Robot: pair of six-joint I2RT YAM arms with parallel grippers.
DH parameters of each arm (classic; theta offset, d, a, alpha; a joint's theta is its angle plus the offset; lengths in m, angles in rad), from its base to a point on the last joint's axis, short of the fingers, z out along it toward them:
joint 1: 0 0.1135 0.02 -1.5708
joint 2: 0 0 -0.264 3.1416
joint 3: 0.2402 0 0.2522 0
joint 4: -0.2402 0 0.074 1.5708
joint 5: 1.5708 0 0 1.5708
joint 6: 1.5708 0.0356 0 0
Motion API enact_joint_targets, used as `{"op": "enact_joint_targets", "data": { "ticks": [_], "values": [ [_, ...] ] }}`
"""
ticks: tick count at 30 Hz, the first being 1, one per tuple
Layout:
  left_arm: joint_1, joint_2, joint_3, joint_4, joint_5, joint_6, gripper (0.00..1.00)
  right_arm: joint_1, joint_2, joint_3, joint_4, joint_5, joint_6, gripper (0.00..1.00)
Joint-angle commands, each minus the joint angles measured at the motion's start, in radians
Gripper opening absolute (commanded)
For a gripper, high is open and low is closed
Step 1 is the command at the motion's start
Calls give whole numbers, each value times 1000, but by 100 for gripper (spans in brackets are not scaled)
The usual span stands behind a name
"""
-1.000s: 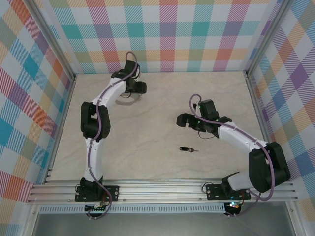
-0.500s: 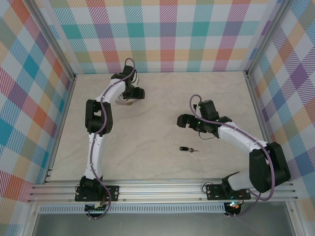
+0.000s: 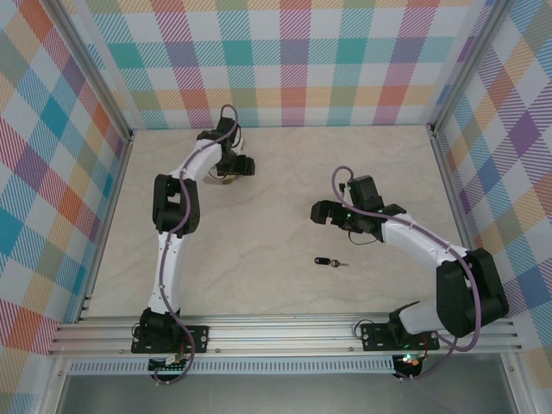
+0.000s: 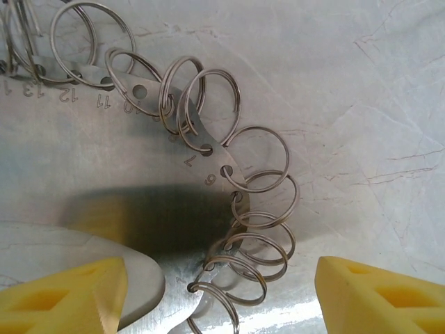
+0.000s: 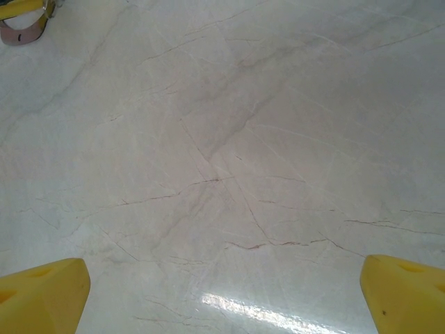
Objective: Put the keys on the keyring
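Keyring (image 4: 208, 149) is lying near the far edge of the marble-patterned table (image 3: 276, 302), left of the middle, and the task looks barely begun. The left arm (image 3: 172, 207) is standing extended toward that edge. The left gripper (image 4: 219, 296) is hanging directly over the ring with its jaws apart — one yellow pad (image 4: 62, 292) on each side of the curving metal band, nothing clamped between them. The right arm (image 3: 423, 246) is angling in toward the table's middle, where the right gripper (image 5: 222, 292) is hovering wide open above bare surface, holding nothing. From the left wrist the keyring is showing as a numbered band with wire loops (image 4: 261, 156) threaded through its holes, several of them overlapping and tilting. The key (image 3: 326, 260), far smaller, is resting alone right of the middle and closer to the near edge, well apart from the ring. The step in hand looks to be the left gripper's pickup. It will likely go best with the jaws centring on the stiff band rather than the loose loops — those could slip or spring aside — and closing squarely, so that one loop is left standing free and reachable for the key.
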Motion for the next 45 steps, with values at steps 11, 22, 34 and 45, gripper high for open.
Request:
{"op": "enact_joint_targets", "data": {
  "ticks": [11,22,34,45],
  "values": [
    [-10,-82,-142,49,65,-51,72,3,-43,7,-15,20,-29,100],
    [-87,-220,-352,120,48,-87,72,1,-124,-15,-18,10,-24,100],
    [-262,-370,-589,240,51,-225,71,1,-272,-80,-53,7,-6,100],
    [-475,-394,-600,365,70,-413,72,0,-420,-106,-173,43,6,100]
  ]
}}
